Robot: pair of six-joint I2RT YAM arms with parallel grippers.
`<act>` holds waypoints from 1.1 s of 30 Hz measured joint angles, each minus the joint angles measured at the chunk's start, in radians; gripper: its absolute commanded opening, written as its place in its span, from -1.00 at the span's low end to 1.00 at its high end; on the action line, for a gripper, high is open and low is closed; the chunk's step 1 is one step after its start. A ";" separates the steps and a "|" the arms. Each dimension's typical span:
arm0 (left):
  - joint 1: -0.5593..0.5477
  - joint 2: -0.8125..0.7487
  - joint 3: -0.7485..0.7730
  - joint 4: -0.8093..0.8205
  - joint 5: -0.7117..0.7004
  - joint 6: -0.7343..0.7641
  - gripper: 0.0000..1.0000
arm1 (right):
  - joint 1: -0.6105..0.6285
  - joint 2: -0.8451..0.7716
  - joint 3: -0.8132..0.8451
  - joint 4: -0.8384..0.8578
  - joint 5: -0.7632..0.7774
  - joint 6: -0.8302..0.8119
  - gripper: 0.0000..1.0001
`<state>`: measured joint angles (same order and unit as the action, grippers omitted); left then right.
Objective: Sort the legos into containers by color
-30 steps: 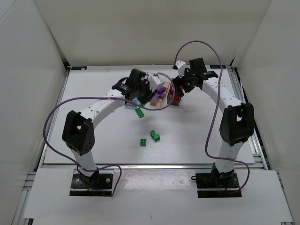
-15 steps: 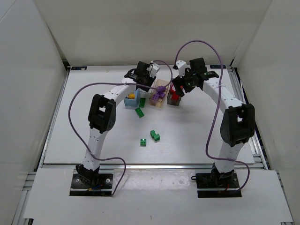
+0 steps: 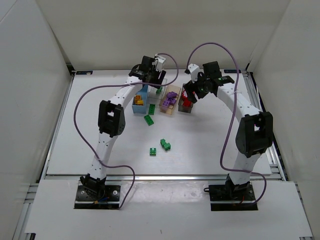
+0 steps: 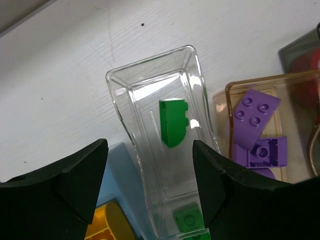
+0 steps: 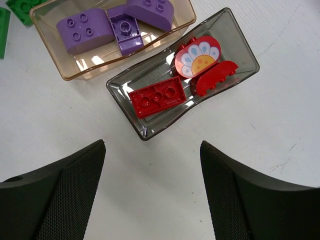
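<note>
My left gripper (image 3: 153, 77) (image 4: 150, 150) is open and empty, hovering over the clear bin (image 4: 126, 112). A green brick (image 4: 173, 122) lies in that bin, and a second green one (image 4: 190, 220) sits at its near end. The light blue bin (image 3: 136, 107) (image 4: 120, 195) holds orange-yellow bricks (image 4: 107, 225). The peach-tan bin (image 5: 75, 70) (image 3: 173, 108) holds purple bricks (image 5: 85, 31). The smoky grey bin (image 5: 150, 132) (image 3: 186, 109) holds red bricks (image 5: 156, 97). My right gripper (image 3: 192, 94) (image 5: 152, 147) is open and empty, just on the right side of the grey bin.
Three green bricks lie loose on the table: one (image 3: 149, 120) just in front of the bins, and two more (image 3: 165, 144) (image 3: 153, 151) nearer the middle. The four bins stand side by side at the back centre. White walls enclose the table.
My left gripper has moved back and away from the bins' near side to above the clear bin, uncovering the light blue bin. The right arm has barely moved.
</note>
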<state>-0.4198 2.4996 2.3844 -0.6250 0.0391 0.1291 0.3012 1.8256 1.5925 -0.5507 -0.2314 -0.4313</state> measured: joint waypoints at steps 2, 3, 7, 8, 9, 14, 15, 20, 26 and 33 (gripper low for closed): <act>-0.003 0.000 0.000 -0.003 0.010 -0.003 0.60 | 0.000 0.000 0.000 0.000 -0.003 -0.001 0.58; -0.005 -0.001 0.000 -0.002 0.013 -0.006 0.60 | 0.000 0.000 0.000 0.000 -0.005 -0.003 0.56; -0.006 -0.013 0.000 0.002 0.001 -0.029 0.61 | 0.000 0.000 0.000 -0.012 -0.050 -0.052 0.46; -0.005 -0.022 0.000 0.003 -0.007 -0.039 0.61 | 0.000 0.000 0.000 -0.025 -0.076 -0.078 0.45; -0.003 -0.033 0.000 0.003 -0.016 -0.047 0.63 | 0.000 0.000 0.000 -0.041 -0.100 -0.102 0.45; 0.045 -0.169 -0.027 -0.003 -0.077 -0.073 0.86 | 0.013 -0.013 -0.027 -0.191 -0.230 -0.265 0.48; 0.061 -0.213 -0.048 -0.007 -0.093 -0.075 0.92 | 0.023 -0.021 -0.040 -0.225 -0.248 -0.288 0.48; 0.183 -0.474 -0.216 0.001 -0.151 -0.079 0.99 | 0.158 -0.146 -0.221 -0.268 -0.290 -0.324 0.51; 0.335 -0.681 -0.459 0.004 -0.130 -0.095 0.99 | 0.346 -0.225 -0.361 -0.240 -0.325 -0.342 0.51; 0.348 -0.706 -0.681 -0.004 -0.087 -0.109 0.99 | 0.383 -0.178 -0.382 -0.196 -0.360 -0.414 0.49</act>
<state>-0.0719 1.7935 1.7039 -0.6292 -0.0479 0.0200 0.6846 1.6478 1.2106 -0.7471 -0.5919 -0.8452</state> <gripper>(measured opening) 0.995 0.746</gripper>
